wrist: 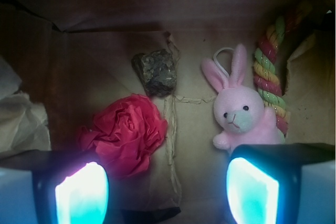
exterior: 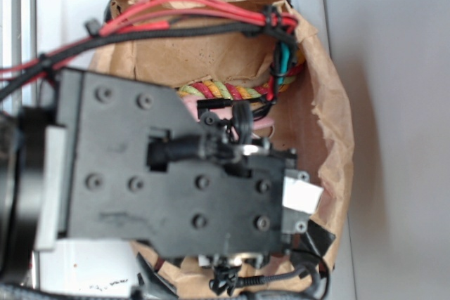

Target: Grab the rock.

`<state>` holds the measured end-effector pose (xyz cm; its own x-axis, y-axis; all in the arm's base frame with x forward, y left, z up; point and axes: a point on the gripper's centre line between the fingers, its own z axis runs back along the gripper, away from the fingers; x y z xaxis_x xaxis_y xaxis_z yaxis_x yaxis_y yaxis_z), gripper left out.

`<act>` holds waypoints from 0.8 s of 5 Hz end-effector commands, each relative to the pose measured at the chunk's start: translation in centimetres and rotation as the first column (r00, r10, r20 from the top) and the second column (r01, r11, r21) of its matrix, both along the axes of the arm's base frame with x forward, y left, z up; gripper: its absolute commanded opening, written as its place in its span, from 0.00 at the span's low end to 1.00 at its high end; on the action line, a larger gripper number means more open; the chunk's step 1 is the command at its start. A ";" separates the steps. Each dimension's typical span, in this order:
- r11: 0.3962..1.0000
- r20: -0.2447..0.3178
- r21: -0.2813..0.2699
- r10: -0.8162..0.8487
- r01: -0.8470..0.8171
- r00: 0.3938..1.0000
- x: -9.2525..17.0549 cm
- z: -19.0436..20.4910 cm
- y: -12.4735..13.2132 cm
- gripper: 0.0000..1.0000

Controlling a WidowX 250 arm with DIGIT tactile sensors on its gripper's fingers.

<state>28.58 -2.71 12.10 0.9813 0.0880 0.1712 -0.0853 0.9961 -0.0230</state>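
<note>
The rock [wrist: 155, 72], a small dark mottled lump, lies on the brown paper floor of the bag in the wrist view, above centre. My gripper [wrist: 167, 190] is open, its two glowing pads wide apart at the bottom edge with nothing between them. The rock sits well ahead of the fingertips, slightly left of the gap's middle. In the exterior view the black arm [exterior: 176, 173] hangs over the paper bag [exterior: 330, 124] and hides the rock.
A crumpled red ball [wrist: 128, 132] lies just ahead of the left pad. A pink plush bunny [wrist: 239, 111] sits by the right pad, with a striped rope toy [wrist: 270, 77] behind it. Bag walls surround everything; white crumpled paper [wrist: 18, 119] is at left.
</note>
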 end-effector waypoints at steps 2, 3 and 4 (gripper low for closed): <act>0.999 0.042 -0.032 0.024 -0.023 0.999 1.6 -0.2 -0.8 1.00; 0.999 0.038 -0.048 0.027 -0.025 0.999 0.8 0.3 -0.4 1.00; 0.998 0.052 -0.065 0.015 -0.011 0.999 1.1 0.3 -0.2 1.00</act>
